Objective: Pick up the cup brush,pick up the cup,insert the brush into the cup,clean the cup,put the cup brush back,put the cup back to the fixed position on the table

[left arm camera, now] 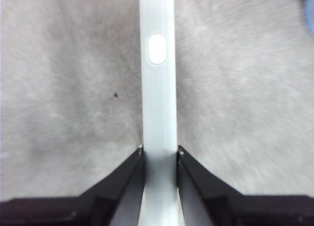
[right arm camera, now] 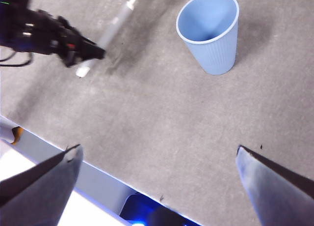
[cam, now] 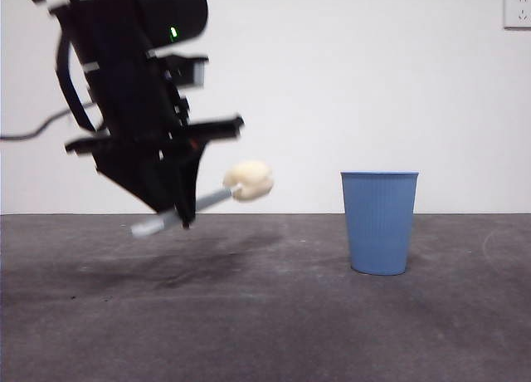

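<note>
- Front view: my left gripper [cam: 178, 216] hangs in the upper left of the frame, clamped on the cup brush [cam: 207, 201] low on its handle. The brush is clear of the table [cam: 249, 315], its long axis tilted: the white end points down-left, and the pale-yellow sponge head rises toward the right. The cup [cam: 379, 222] stands upright on the table right of centre, mouth up, well apart from the sponge. So the cup lies to the right of my fingers, on the side the sponge end already faces.
- Left wrist view: my two black jaws are closed on either side of the cup brush [left arm camera: 158, 113], whose handle runs straight up the middle of the frame. This view shows the grip up close; the sponge is out of frame, and a blue sliver at the upper right edge is probably the cup.
- Right wrist view: my right gripper [right arm camera: 157, 162] is open and holds nothing, its jaws spread wide at the bottom corners. The cup [right arm camera: 210, 37] sits in the upper right, its empty inside showing, which the front view hides. The left gripper [right arm camera: 91, 53] with the brush [right arm camera: 110, 32] is at upper left.
- I judge my right arm should take the cup, as the left is busy.
</note>
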